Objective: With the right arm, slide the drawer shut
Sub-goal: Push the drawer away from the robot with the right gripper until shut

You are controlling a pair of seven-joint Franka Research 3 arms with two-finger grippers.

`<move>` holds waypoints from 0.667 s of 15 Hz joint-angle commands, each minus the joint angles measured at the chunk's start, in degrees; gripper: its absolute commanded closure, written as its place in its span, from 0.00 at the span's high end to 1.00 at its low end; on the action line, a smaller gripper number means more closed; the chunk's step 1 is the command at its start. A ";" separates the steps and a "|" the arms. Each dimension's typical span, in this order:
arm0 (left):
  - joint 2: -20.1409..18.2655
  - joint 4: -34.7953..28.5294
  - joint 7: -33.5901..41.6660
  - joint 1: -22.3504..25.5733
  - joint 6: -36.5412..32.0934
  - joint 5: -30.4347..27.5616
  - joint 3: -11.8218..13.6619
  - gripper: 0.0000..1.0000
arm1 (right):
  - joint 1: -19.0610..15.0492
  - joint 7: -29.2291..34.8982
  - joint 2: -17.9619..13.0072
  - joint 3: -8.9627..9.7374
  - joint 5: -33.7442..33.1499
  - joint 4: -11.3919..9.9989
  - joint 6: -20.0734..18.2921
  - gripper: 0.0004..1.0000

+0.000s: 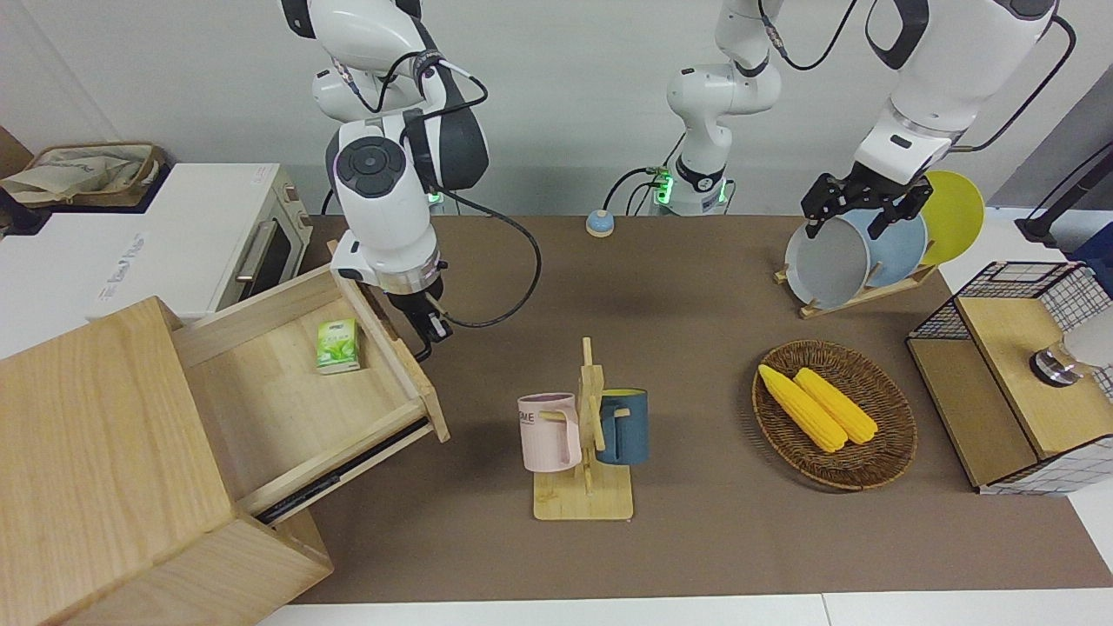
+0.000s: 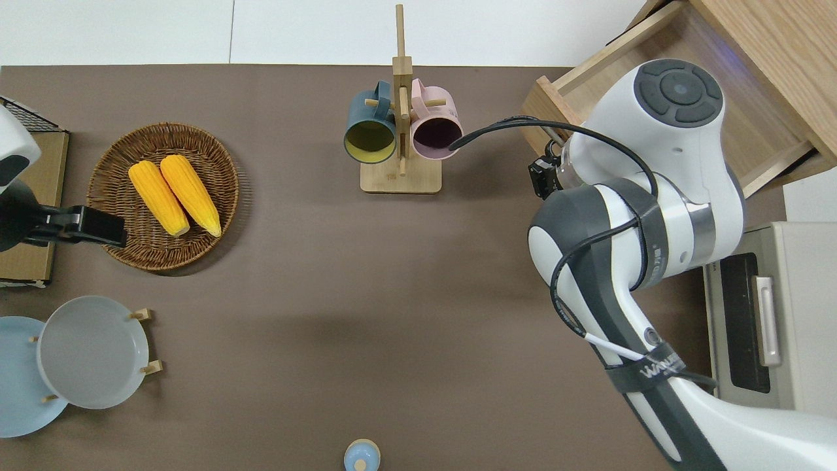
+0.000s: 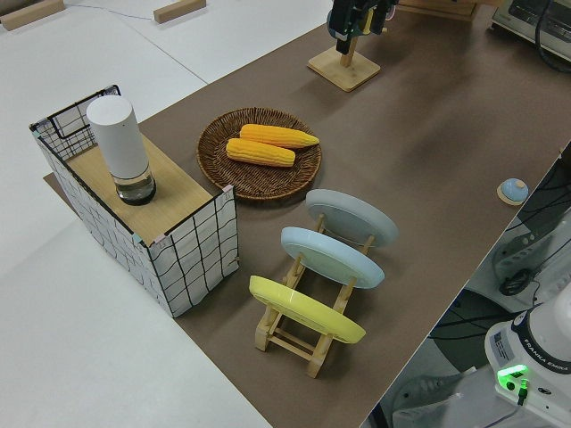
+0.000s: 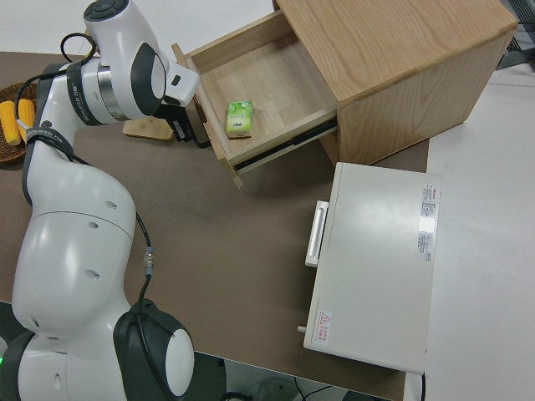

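In the front view the drawer (image 1: 296,382) stands pulled out of the cabinet (image 1: 104,452), a green carton (image 1: 338,345) inside, with the right arm's gripper (image 1: 430,329) at its front panel, jaws' state unclear; the pink mug (image 1: 549,432) reads "ME". The overhead view shows "WANJ" on the arm's strap (image 2: 654,373). The left arm is parked.

Robotics lab bench: two white arms mounted at a brown-matted table (image 1: 696,539), staged kitchen props on it — toaster oven (image 1: 174,243), mug tree (image 1: 587,435), plate rack (image 3: 312,312), corn basket (image 1: 835,413).

Mug rack (image 1: 584,435) near drawer (image 1: 296,382) front
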 commanded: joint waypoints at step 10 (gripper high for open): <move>-0.25 0.49 -0.60 -0.39 -1.03 1.02 0.02 0.99 | -7.19 -6.55 3.91 0.51 -0.53 4.95 0.48 0.00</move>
